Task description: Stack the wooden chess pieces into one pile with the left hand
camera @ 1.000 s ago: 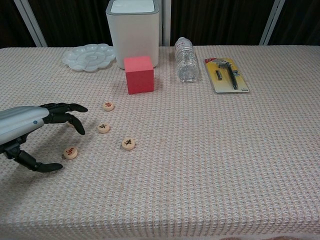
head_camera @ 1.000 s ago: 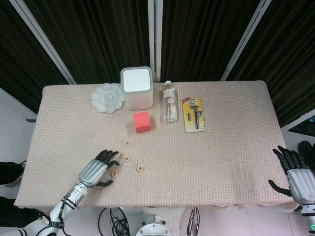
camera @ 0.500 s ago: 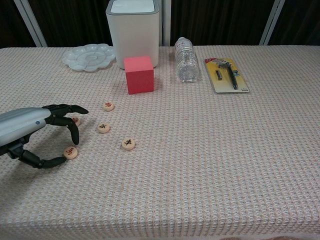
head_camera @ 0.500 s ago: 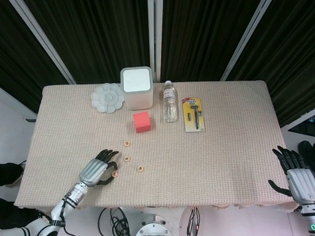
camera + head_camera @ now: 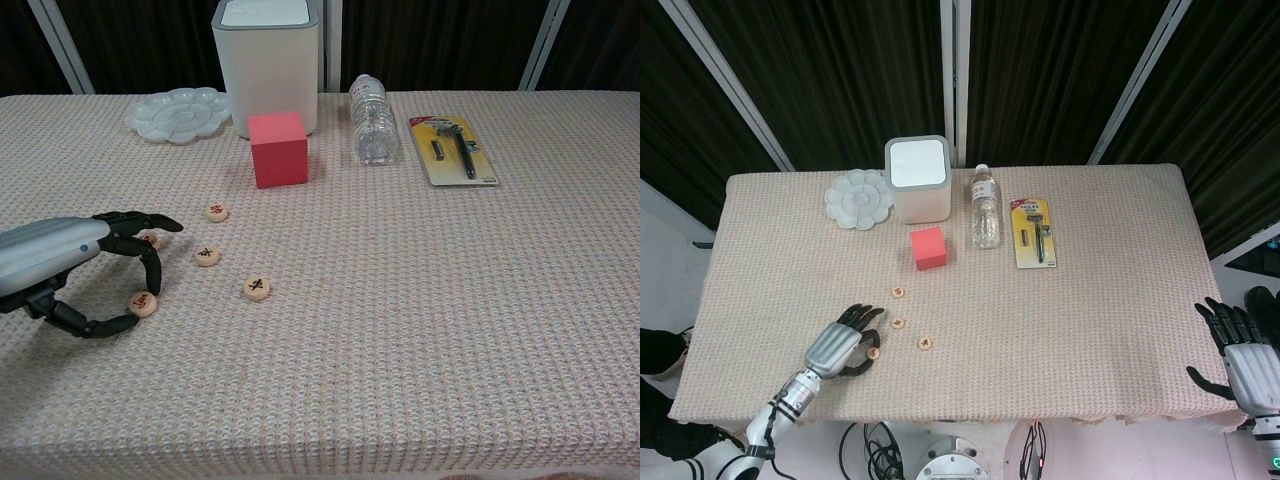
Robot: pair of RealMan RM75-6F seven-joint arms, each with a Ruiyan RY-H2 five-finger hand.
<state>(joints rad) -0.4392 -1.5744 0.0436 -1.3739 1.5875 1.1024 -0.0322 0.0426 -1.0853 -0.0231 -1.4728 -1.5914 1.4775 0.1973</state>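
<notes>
Dark curtains backed a counter [image 5: 450,330] under beige woven cloth. Wooden chess pieces lay spread near-left: one [image 5: 141,303] between the left hand's [image 5: 70,270] thumb and curled fingers, touched but not lifted, others at [image 5: 207,255], [image 5: 257,288], [image 5: 216,211], and one [image 5: 151,240] half hidden behind the fingers. Judged light, rigid, smooth discs; thin, so best pinched across the rim, and the textured cloth should stop sliding. Right hand [image 5: 1240,350] hung released off the near-right counter edge, fingers spread. Against a second ago, the left hand had closed down around the nearest piece, thumb and finger now meeting its edge; pieces had not shifted, right hand unchanged.
</notes>
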